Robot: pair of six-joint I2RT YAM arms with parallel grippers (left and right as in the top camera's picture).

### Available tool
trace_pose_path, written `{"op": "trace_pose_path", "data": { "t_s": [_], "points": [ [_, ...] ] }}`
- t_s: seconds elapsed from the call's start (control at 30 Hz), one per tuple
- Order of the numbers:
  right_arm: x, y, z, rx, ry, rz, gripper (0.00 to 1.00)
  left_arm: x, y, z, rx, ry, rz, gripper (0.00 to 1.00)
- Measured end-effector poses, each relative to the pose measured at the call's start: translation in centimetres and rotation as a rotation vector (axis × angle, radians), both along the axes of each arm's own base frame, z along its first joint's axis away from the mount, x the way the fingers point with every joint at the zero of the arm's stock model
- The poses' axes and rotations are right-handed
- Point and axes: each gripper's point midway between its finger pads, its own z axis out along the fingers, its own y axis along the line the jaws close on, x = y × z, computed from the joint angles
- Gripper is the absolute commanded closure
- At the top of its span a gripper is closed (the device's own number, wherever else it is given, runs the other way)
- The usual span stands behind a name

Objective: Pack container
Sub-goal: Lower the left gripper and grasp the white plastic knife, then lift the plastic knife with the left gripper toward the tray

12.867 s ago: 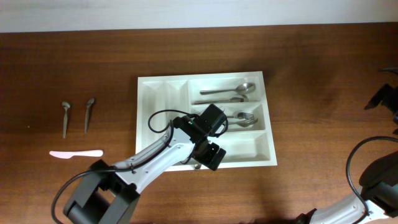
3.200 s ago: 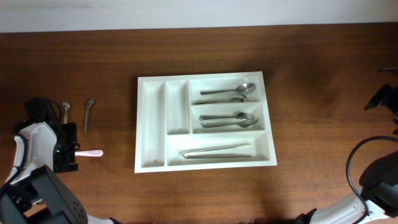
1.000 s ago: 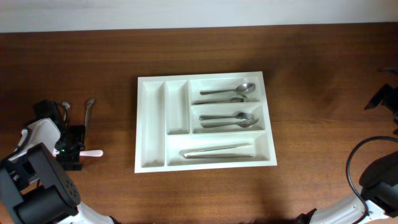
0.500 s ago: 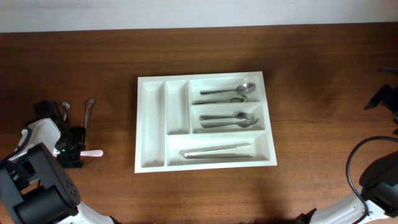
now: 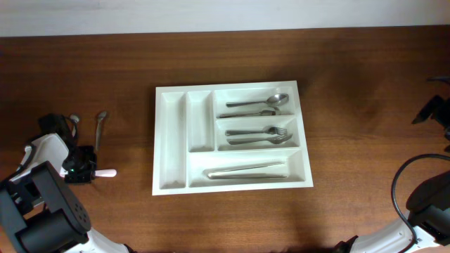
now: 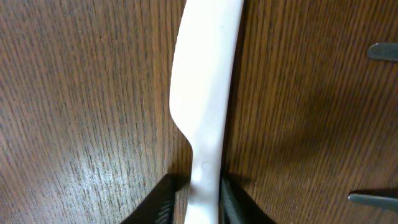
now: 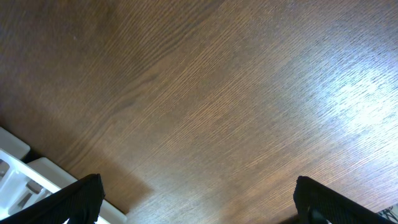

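Overhead, the left gripper sits over the middle of the white plastic knife at the left end of the table, and the grip itself is hidden. The left wrist view settles it: both fingers are closing on the handle's sides, not yet clamped on the knife, which lies flat on the wood. The right gripper gapes wide and holds nothing. The container lies mid-table, well apart from the knife. Count: one white knife, two loose spoons near it. In the tray are two packed spoons and two forks.
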Motion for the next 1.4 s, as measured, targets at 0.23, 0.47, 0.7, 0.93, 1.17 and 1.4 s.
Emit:
{"op": "trace_pose_path", "data": {
  "t_s": [0.23, 0.47, 0.7, 0.93, 1.17, 1.4],
  "points": [
    [0.0, 0.0, 0.0, 0.0, 0.0, 0.0, 0.01, 0.0, 0.0, 0.0, 0.0, 0.001, -0.002, 0.96],
    [0.0, 0.0, 0.0, 0.0, 0.0, 0.0, 0.01, 0.0, 0.0, 0.0, 0.0, 0.002, -0.019, 0.98],
    [0.0, 0.0, 0.0, 0.0, 0.0, 0.0, 0.01, 0.1, 0.0, 0.1, 0.0, 0.007, -0.11, 0.98],
    [0.0, 0.0, 0.0, 0.0, 0.0, -0.001, 0.01, 1.3, 0.7, 3.1, 0.057, -0.072, -0.19, 0.98],
    [0.0, 0.0, 0.0, 0.0, 0.0, -0.001, 0.01, 3.9, 0.6, 9.7, 0.183, -0.244, -0.302, 0.98],
    [0.0, 0.0, 0.0, 0.0, 0.0, 0.0, 0.01, 10.2, -7.2, 17.2, 0.274, -0.558, -0.619, 0.98]
  ]
}}
